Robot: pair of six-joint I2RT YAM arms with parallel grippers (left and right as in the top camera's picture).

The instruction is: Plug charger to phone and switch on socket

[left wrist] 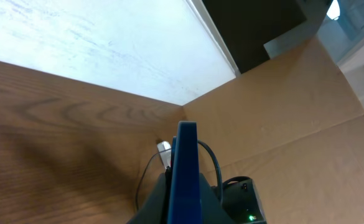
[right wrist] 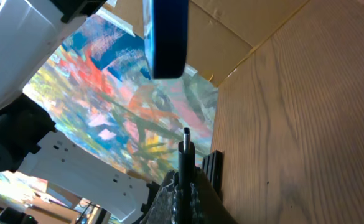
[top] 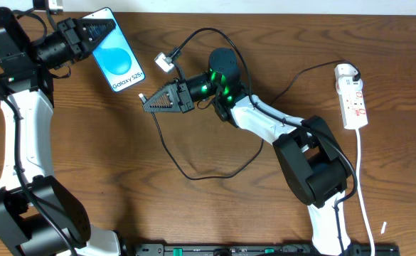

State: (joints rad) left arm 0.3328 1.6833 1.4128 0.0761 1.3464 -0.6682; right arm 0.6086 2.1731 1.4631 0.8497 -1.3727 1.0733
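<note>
0 of 2 steps done, I judge. Left gripper [top: 95, 32] clamped on phone [top: 119, 60]. Right gripper [top: 151, 103] pinching charger [right wrist: 185, 149], tip ahead of jaws, short of phone. Socket [top: 351, 96] far behind right jaws, untouched.

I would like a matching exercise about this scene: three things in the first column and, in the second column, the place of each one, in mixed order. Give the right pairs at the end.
Column 1
1. phone
2. plug
3. socket

Column 2
a. lies on the table, far right, held by nothing
b. gripped in the left pincer
c. gripped in the right pincer

Pairs: 1-b; 2-c; 3-a
</note>
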